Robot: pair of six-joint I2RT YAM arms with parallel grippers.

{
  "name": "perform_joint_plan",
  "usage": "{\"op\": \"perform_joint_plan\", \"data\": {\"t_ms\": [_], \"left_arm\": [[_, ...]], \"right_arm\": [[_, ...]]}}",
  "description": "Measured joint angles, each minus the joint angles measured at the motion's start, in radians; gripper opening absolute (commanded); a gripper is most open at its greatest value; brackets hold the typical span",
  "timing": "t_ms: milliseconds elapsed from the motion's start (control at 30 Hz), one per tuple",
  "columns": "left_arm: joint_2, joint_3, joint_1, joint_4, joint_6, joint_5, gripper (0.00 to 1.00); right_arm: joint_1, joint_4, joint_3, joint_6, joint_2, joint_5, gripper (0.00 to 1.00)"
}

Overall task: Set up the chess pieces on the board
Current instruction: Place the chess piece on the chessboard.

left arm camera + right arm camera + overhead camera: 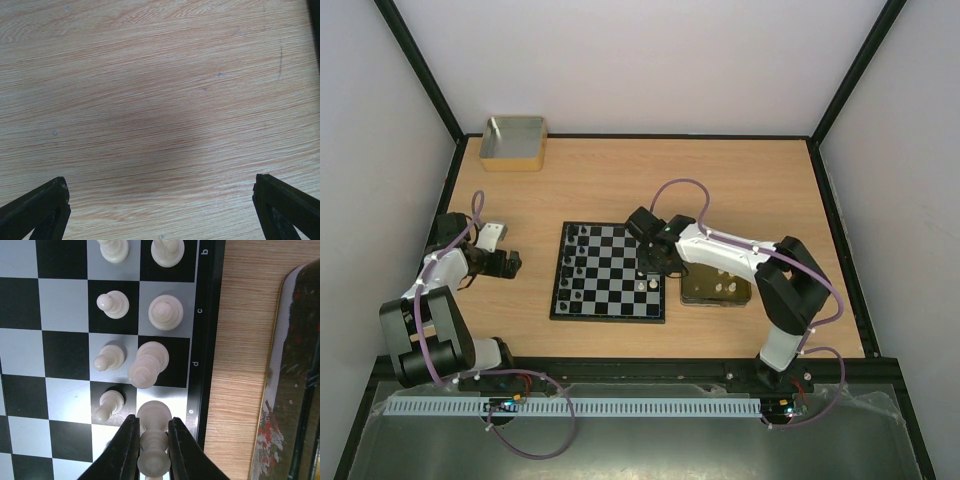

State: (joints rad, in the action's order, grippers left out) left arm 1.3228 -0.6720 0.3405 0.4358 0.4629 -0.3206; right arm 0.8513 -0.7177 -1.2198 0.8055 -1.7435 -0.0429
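I see right gripper (152,424) pinching cream piece (154,412) at e-file edge square of board (67,347); other cream pieces (148,364) just beside. Left gripper (160,184) spread wide over wooden table (150,75).

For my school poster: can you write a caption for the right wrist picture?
Right gripper clamps a tall cream-white chess piece at the edge of the black-and-grey chessboard.

Board (609,290): lay at the middle of the table (740,180). Chess pieces (165,312): stood in rows along its left and right edges, one between the right gripper's (152,426) fingers (120,450). Tin (717,290): lay just right of the board. Box (513,143): sat at the table's far left corner.
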Motion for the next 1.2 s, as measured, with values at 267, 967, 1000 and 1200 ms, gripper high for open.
{"op": "perform_joint_plan", "data": {"t_ms": [267, 967, 1000, 1200], "left_arm": [[0.0, 0.0, 0.0, 0.0, 0.0, 0.0, 0.99], [0.0, 0.006, 0.0, -0.005, 0.0, 0.0, 1.0], [0.0, 0.006, 0.0, -0.005, 0.0, 0.0, 1.0], [0.0, 0.006, 0.0, -0.005, 0.0, 0.0, 0.99]], "right_arm": [[0.0, 0.016, 0.012, 0.0, -0.014, -0.002, 0.13], [0.0, 0.032, 0.035, 0.0, -0.026, -0.004, 0.14], [0.0, 0.032, 0.035, 0.0, -0.026, -0.004, 0.14], [0.0, 0.032, 0.035, -0.001, -0.026, -0.005, 0.16]]}}
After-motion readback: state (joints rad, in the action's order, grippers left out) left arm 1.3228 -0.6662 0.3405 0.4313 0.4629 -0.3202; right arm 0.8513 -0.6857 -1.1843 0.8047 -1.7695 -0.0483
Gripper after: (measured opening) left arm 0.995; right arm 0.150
